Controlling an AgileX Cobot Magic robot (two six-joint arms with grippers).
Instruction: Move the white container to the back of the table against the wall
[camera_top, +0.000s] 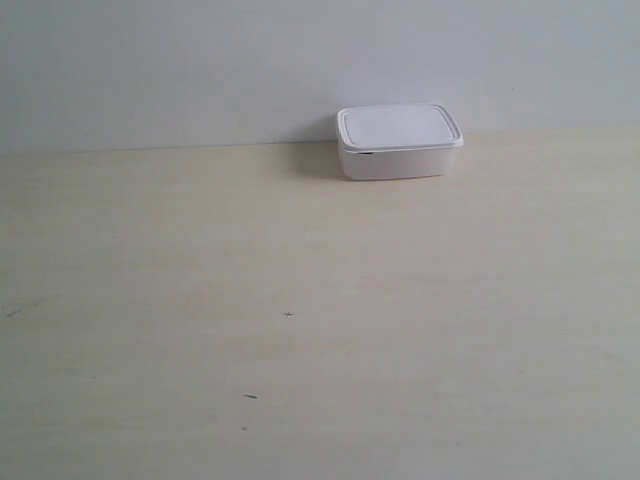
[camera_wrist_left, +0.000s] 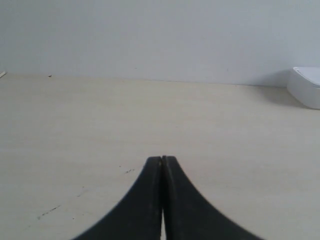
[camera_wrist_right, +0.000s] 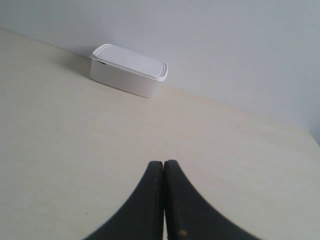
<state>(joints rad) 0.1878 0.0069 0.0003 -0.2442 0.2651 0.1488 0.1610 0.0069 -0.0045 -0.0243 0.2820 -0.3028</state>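
Where the table (camera_top: 320, 260) meets the wall (camera_top: 200, 60), the white container (camera_top: 397, 158) sits at the far edge, upright and level; its back side lies close against the wall in the exterior view, though whether the two truly touch cannot be told; its lid (camera_top: 398, 125) is on, flat, with the rim slightly overhanging the box; a soft shadow (camera_top: 315, 160) falls on the table just beside it. Nearer the camera, a few tiny dark marks (camera_top: 288, 314) dot the pale wood grain.

As the left wrist view has it, the left pincer (camera_wrist_left: 162, 159) is pressed together, its two black fingers (camera_wrist_left: 145, 200) meeting at the tips over bare table; the white container (camera_wrist_left: 306, 87) shows only as a corner at the picture's edge, well apart from this pincer.

As the right wrist view has it, the right pincer (camera_wrist_right: 163, 162) is likewise pressed together, tip against tip; the white container (camera_wrist_right: 127, 72) appears whole beyond it, by the wall, well apart from the fingertips.
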